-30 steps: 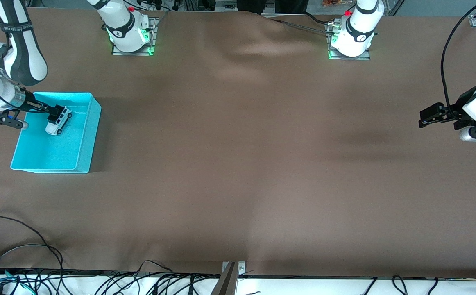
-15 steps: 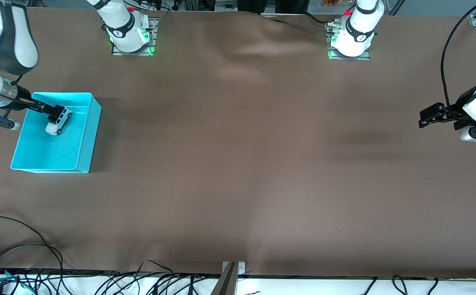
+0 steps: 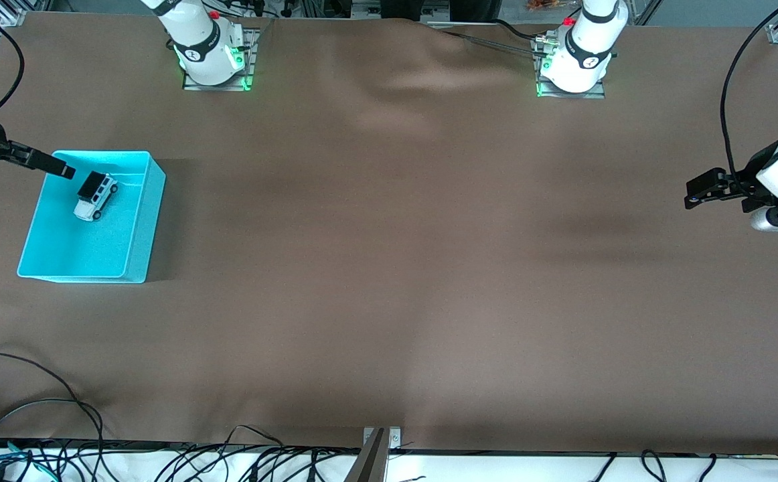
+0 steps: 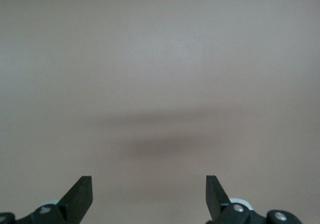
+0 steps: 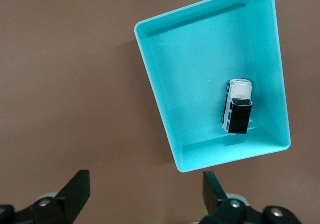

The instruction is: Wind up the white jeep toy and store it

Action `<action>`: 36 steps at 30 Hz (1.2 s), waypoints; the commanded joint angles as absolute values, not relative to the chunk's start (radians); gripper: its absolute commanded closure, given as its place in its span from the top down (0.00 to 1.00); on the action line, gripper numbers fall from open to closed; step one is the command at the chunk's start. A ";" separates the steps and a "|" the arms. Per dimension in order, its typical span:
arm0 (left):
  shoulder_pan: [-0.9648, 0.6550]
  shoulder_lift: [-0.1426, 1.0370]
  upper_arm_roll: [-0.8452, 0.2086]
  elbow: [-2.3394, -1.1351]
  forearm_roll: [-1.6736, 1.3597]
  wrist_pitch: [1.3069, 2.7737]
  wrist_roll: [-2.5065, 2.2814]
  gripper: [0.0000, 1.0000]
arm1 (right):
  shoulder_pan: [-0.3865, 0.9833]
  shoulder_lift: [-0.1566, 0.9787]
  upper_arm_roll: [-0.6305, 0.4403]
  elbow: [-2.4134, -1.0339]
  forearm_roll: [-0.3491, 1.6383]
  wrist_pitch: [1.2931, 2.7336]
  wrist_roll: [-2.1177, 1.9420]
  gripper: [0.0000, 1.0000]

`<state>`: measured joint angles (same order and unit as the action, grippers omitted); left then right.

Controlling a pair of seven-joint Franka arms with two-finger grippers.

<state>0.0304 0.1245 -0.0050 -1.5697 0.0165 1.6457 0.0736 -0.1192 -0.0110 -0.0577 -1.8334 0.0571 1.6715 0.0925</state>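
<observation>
- While my right pincer (image 3: 61,171) hangs open over the table, the small white jeep toy with black roof (image 3: 95,196) sits in the cyan plastic bin (image 3: 136,227).
- My left pincer (image 3: 693,191) waits open above the brown table (image 3: 389,268).

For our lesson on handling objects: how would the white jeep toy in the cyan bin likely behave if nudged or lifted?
The white jeep toy sits on small wheels, so it would probably roll. It looks rigid and tiny, likely light. The cyan bin walls should stop it.
</observation>
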 commanded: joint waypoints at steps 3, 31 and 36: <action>0.038 0.118 -0.006 -1.566 -0.008 1.641 0.095 1.00 | -0.083 0.017 -0.038 -1.692 0.078 1.556 0.098 1.00; 0.040 0.121 -0.005 -1.563 -0.008 1.643 0.094 1.00 | -0.071 0.048 0.127 -1.615 -0.014 1.617 0.227 1.00; 0.038 0.121 -0.005 -1.565 -0.008 1.643 0.094 1.00 | -0.071 0.048 0.126 -1.615 -0.012 1.612 0.226 1.00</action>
<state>0.0305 0.1247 -0.0049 -1.5697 0.0165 1.6458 0.0736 -0.0721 0.0366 0.1239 -1.6387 0.0045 1.6234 0.2238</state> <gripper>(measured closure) 0.000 0.000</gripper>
